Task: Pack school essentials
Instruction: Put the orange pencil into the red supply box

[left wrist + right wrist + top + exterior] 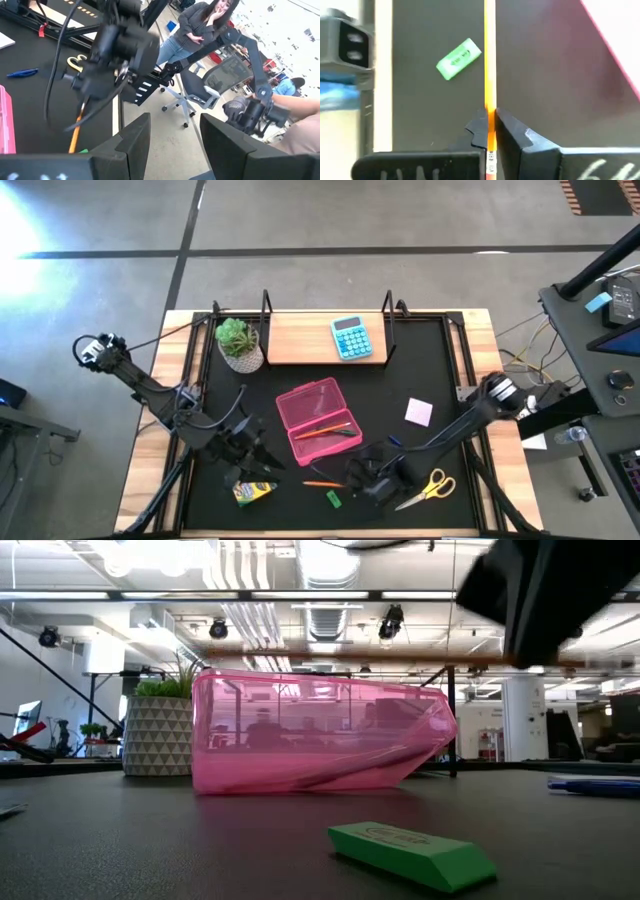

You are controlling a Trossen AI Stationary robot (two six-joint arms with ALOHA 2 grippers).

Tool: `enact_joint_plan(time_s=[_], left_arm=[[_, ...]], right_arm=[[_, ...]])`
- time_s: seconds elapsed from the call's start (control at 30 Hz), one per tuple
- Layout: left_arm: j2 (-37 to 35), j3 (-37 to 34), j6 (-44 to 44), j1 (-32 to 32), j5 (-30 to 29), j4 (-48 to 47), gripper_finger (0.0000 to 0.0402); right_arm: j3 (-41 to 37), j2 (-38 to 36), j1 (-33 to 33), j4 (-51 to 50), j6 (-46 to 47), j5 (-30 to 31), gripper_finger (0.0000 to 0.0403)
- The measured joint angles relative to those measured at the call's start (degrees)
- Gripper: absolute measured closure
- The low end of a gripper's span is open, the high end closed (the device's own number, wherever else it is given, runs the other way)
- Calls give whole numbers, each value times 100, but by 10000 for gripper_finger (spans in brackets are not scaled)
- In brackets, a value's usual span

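The right gripper (490, 131) is pressed together on a thin orange wooden pencil (490, 60), pinching it near one end, with the long shaft running out past the fingertips. From above, this gripper (372, 476) sits low over the black mat, near the table's front edge, between the pink translucent plastic pencil case (318, 418) and the yellow-handled scissors (430, 486).

A pencil like this is light, stiff and smooth, so it likely swings or slips when held so far from its middle; a grip nearer the centre would probably keep it level for dropping into the case. A second orange pencil (322, 433) already lies inside the case, which stands open at the middle of the mat.

The small green rectangular eraser block (412, 854) lies flat just in front of the case, near the front edge; it looks light and slightly grippy, best taken across its short sides. The yellow-green cardboard crayon box (254, 492) rests by the front-left corner; it would crush under a hard squeeze. A blue pen (594, 783) lies to the right of the case.

The left gripper (172, 145) hovers near the crayon box, fingers partly spread, holding nothing.
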Motion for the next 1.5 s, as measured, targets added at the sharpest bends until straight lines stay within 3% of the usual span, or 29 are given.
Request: enact_joint_plan(time_s=[0.23, 0.53, 0.83, 1.07, 1.5], left_arm=[[-77, 0, -11, 0, 0, 2, 246], [-109, 0, 1, 9, -48, 7, 246], [-109, 0, 303, 16, -478, 5, 246], [-117, 0, 308, 105, -503, 0, 246], [-319, 0, 686, 260, -518, -24, 246]], right_arm=[[7, -958, -270, -552, -848, -19, 390], [7, -1423, -1288, -1329, -2103, 73, 390], [7, -1178, -2101, -1386, -3288, -189, 390], [7, -945, -2548, -1204, -3687, -357, 390], [9, -278, -2627, -741, -4171, -1073, 390]])
